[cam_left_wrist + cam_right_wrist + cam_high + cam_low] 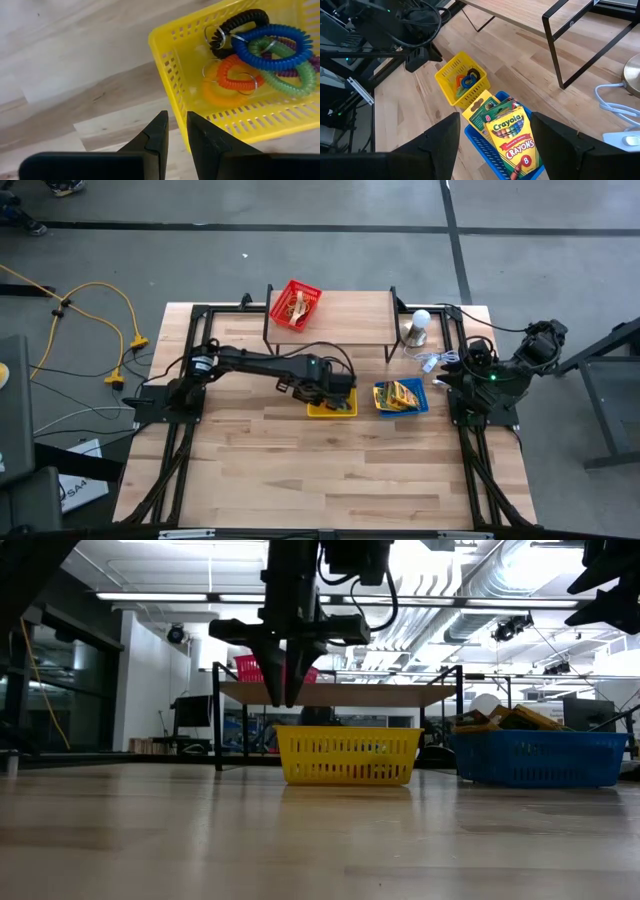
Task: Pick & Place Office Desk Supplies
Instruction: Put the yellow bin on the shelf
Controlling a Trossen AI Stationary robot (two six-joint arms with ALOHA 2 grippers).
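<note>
My left gripper (340, 392) (284, 690) (176, 131) hangs fingers down, just above the near-left corner of a yellow basket (170, 75) (347, 755) (322, 411), open by a narrow gap and holding nothing. In the basket lie coiled rings: blue (270, 47), green (295, 80), orange (232, 75), purple (314, 62) and black (240, 22). A blue basket (421, 407) (485, 145) (540, 758) holds yellow-and-green crayon boxes (512, 135) (398, 394). A red basket (295, 303) of tan rubber bands stands on a raised shelf. My right gripper (495, 119) (463, 370) waits open at the table's right edge.
A wooden shelf (345, 315) on black legs stands along the table's far side. A white bulb on a metal base (418, 327) and a tangle of white wire (433, 362) sit at the far right. Bare wood (330, 470) fills the table's near half.
</note>
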